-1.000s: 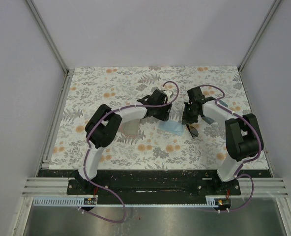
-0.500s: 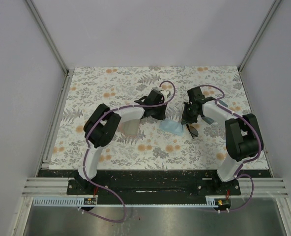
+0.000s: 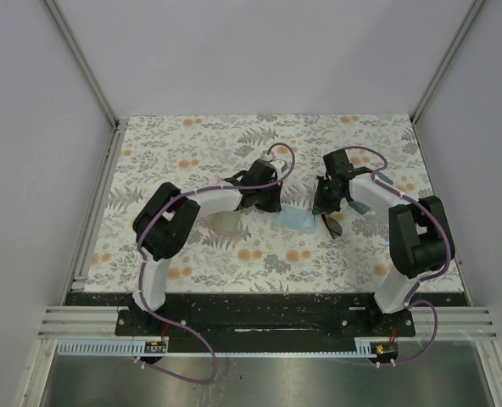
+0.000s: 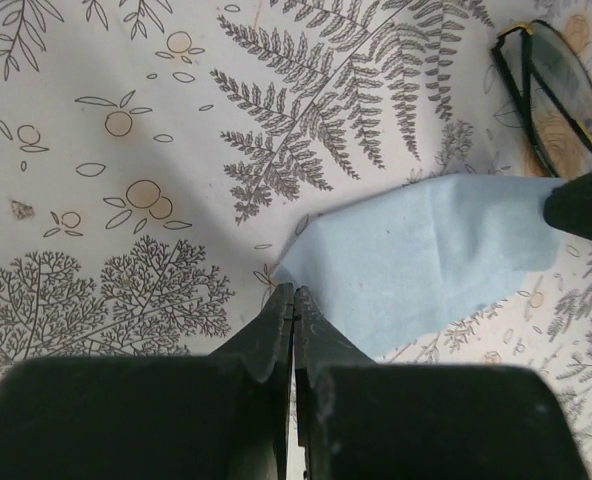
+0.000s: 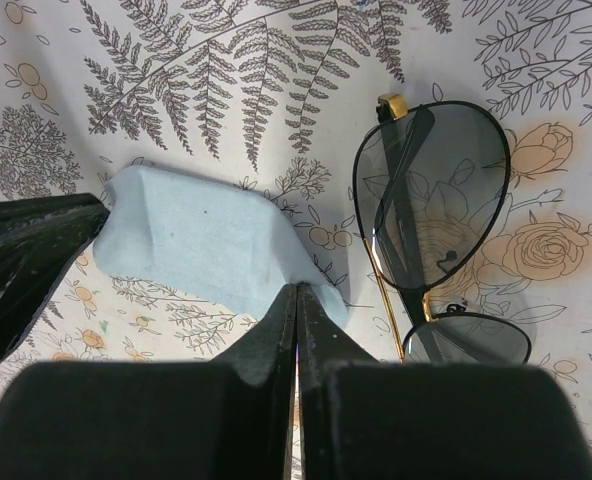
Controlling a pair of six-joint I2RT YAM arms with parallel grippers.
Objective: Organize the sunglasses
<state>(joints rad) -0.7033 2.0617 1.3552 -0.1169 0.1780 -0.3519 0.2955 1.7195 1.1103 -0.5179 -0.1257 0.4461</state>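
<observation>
The dark-lensed sunglasses [image 3: 332,225] lie folded on the floral table, thin black and gold frame, also in the right wrist view [image 5: 431,200] and the left wrist view [image 4: 556,100]. A light blue cloth [image 3: 298,220] lies just left of them. My right gripper [image 5: 297,290] is shut on the cloth's [image 5: 196,240] right corner, beside the glasses. My left gripper [image 4: 294,292] is shut, its tips at the cloth's [image 4: 416,260] left corner; no cloth shows between them. A pale shape [image 3: 227,222], perhaps the pale pair, lies partly under my left arm.
A small blue-grey item [image 3: 385,181] shows behind my right arm. The two grippers [image 3: 272,203] [image 3: 323,210] face each other across the cloth in mid-table. White walls and metal rails enclose the floral mat [image 3: 192,144].
My left arm's elbow and wrist have swung to the left. The cloth, the dark sunglasses and my right arm have stayed where they were.
</observation>
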